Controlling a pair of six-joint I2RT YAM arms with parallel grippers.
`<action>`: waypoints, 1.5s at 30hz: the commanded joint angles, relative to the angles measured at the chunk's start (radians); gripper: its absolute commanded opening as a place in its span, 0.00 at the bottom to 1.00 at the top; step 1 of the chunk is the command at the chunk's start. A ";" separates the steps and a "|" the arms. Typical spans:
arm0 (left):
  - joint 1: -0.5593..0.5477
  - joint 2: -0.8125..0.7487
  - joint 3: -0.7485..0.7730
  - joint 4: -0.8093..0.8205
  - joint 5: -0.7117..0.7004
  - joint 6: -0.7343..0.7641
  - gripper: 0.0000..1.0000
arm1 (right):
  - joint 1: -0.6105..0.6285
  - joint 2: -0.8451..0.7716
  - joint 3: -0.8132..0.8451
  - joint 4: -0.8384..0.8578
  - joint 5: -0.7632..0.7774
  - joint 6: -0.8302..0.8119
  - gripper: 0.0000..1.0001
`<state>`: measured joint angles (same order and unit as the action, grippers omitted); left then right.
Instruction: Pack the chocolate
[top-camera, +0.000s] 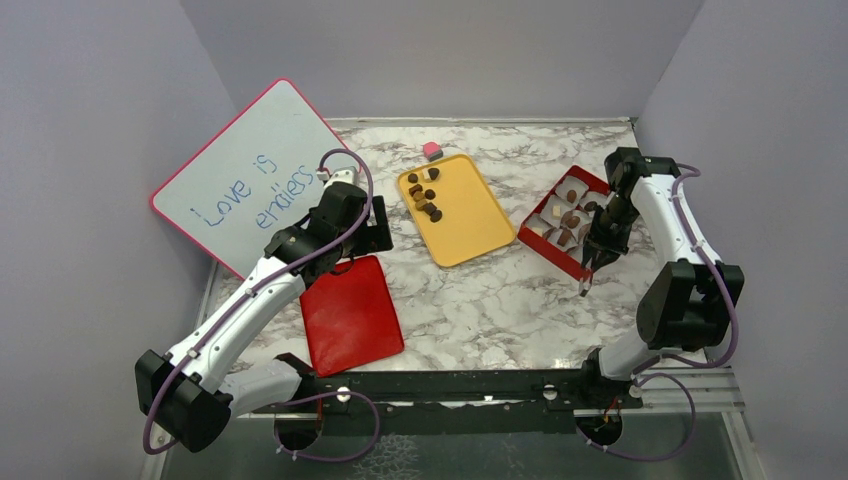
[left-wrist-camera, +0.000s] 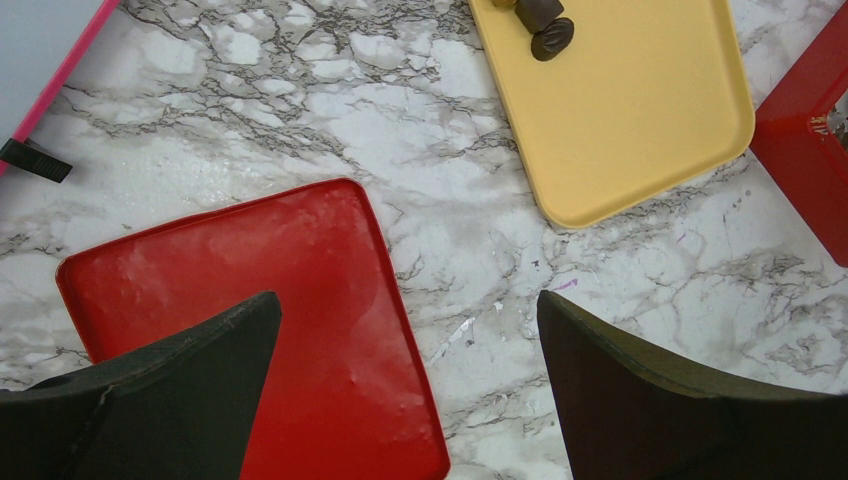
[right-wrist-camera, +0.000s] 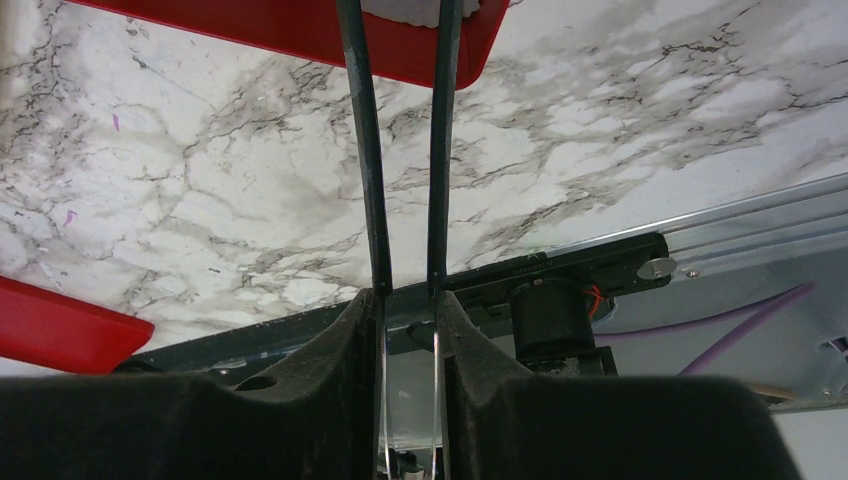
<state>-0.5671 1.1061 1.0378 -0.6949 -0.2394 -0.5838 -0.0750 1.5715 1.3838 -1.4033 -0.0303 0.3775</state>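
Note:
Several chocolate pieces lie on the far half of a yellow tray; two dark ones show in the left wrist view. More pieces sit in white liners inside a red box. My right gripper is shut on thin black tongs, whose arms reach to the box's near corner; their tips are cut off and I see no piece in them. My left gripper is open and empty above the right edge of a flat red lid.
A whiteboard reading "Love is endless" leans at the back left. A small pink cube sits behind the yellow tray. The red lid lies near the left arm. A black rail runs along the table's near edge.

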 joint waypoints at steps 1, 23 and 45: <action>-0.004 -0.023 -0.013 0.022 0.008 -0.009 0.99 | -0.011 0.017 -0.027 0.017 0.009 0.014 0.26; -0.003 -0.021 -0.014 0.027 0.003 -0.028 0.99 | -0.014 0.031 -0.010 0.000 0.063 0.021 0.38; -0.004 -0.047 -0.035 0.028 -0.002 -0.029 0.99 | 0.010 -0.044 0.182 0.011 -0.097 -0.048 0.36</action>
<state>-0.5671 1.0527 1.0019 -0.6823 -0.2436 -0.6090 -0.0795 1.5738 1.5169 -1.3964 -0.0727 0.3725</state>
